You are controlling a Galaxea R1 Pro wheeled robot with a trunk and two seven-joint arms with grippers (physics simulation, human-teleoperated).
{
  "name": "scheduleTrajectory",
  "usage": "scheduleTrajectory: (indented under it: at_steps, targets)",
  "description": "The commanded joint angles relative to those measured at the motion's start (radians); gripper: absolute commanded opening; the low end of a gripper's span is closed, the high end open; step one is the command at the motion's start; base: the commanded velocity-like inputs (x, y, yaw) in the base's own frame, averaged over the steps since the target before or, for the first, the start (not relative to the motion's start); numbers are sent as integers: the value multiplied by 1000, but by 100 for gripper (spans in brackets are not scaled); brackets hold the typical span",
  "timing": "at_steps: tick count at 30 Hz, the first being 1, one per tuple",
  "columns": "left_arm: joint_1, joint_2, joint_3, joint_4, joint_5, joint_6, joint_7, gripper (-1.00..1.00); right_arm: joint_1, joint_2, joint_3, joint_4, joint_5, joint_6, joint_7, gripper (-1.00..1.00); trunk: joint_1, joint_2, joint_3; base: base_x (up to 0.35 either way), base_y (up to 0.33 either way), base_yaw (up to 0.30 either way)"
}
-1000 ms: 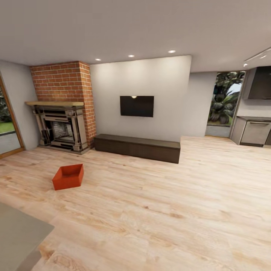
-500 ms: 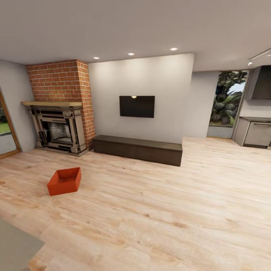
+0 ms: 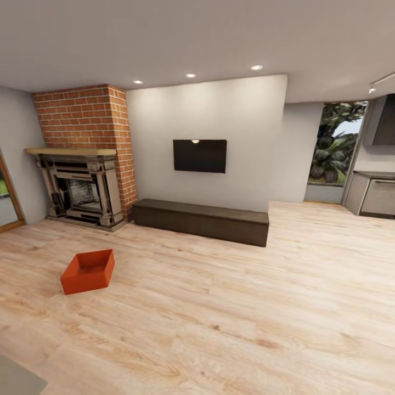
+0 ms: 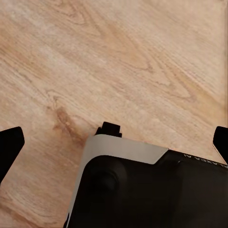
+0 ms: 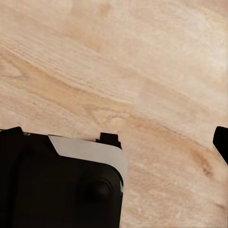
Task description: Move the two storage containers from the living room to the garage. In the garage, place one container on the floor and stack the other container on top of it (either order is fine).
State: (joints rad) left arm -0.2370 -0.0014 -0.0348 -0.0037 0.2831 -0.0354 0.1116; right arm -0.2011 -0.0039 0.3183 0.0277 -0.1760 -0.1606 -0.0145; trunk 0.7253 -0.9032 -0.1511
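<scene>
One orange-red storage container sits open side up on the light wood-plank floor of the living room, at the left of the head view, in front of the brick fireplace. The second container is out of view. In the left wrist view my left gripper is open, its dark fingertips spread wide over bare planks with nothing between them. My right gripper is open too, with one fingertip at the picture's edge. Both hang above the robot's black and white body, far from the container.
A long low dark-brown bench runs along the white wall under the black TV. Grey kitchen cabinets and a window with plants stand at the far right. A grey surface corner shows at the bottom left.
The head camera has advanced into the room, so the whole picture shifted: the container now appears lower and further left, and the grey corner has shrunk. The container itself has not moved.
</scene>
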Motion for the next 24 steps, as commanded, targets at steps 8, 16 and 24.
scheduleTrajectory:
  at_steps: [8, 16, 24]
  targets:
    - [-1, 0, -4, 1, 7, -4, 2, 100, -1, -2, 2, 3, -17, -8, -1, 100, 1, -1, -1, 322, 0, 0]
    - [-1, 0, -4, 1, 7, -4, 2, 100, -1, -10, 5, 3, -8, -7, -1, 100, 1, -1, -1, 322, 0, 0]
    - [-1, 0, -4, 1, 7, -4, 2, 100, -1, -10, 8, 3, -5, -7, -1, 100, 1, -1, -1, 322, 0, 0]
